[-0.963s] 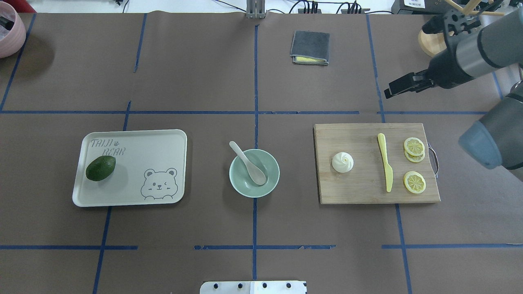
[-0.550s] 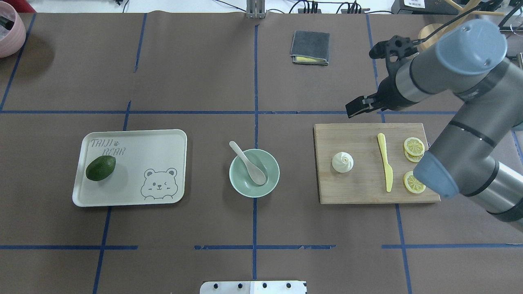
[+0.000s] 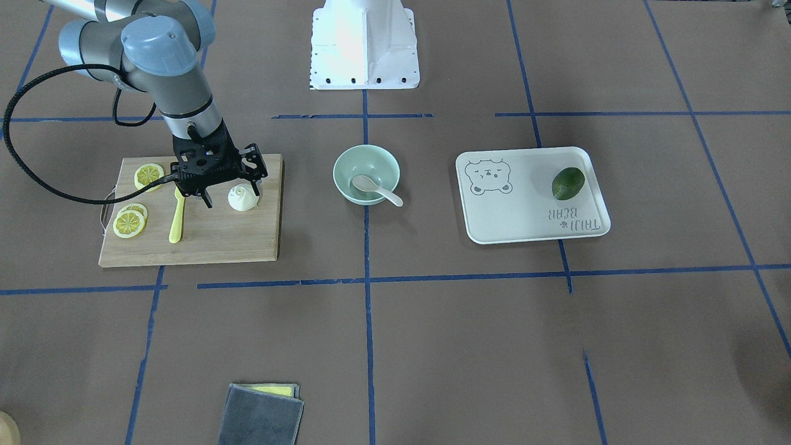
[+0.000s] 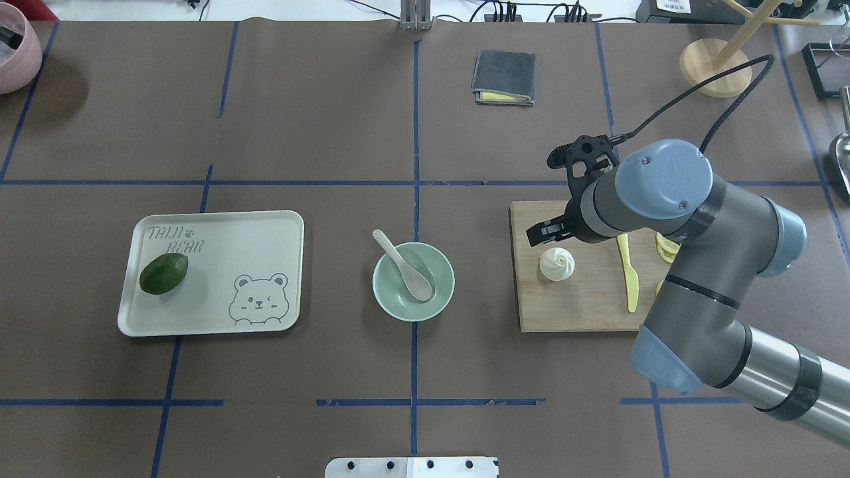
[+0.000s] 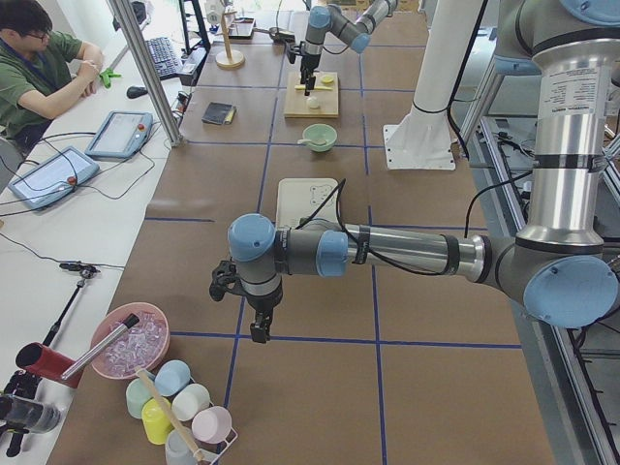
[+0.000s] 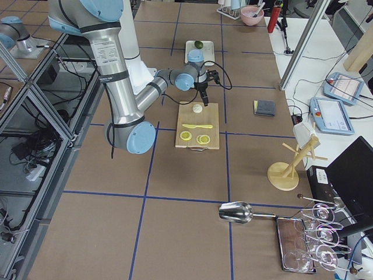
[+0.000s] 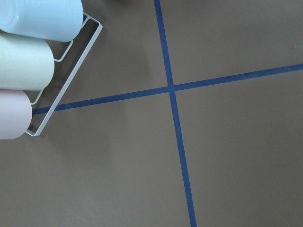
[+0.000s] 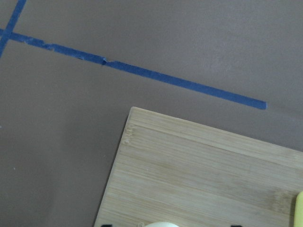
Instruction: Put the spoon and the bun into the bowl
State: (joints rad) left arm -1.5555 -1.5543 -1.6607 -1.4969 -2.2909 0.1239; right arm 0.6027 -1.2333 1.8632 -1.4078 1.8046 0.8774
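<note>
The white pleated bun (image 4: 557, 263) sits on the wooden cutting board (image 4: 584, 309), also in the front view (image 3: 242, 199). My right gripper (image 4: 547, 235) is open and hangs just above the bun, slightly to its far side; it also shows in the front view (image 3: 230, 193). In the right wrist view the bun's top (image 8: 161, 224) peeks in at the bottom edge between the two fingertips. The white spoon (image 4: 405, 265) lies in the mint-green bowl (image 4: 448, 292), handle over the rim. My left gripper (image 5: 260, 329) hangs over bare table far to the left; it is open.
A yellow knife (image 4: 629, 282) and lemon slices (image 3: 130, 222) lie on the board. A white bear tray (image 4: 219, 279) holds an avocado (image 4: 163, 273). A folded grey cloth (image 4: 503, 77) lies at the back. A rack of cups (image 7: 28, 47) is by the left gripper.
My right arm has swung in from the back right toward me and to the left, bringing the gripper over the cutting board above the bun. Spoon, bowl and bun have not moved.
</note>
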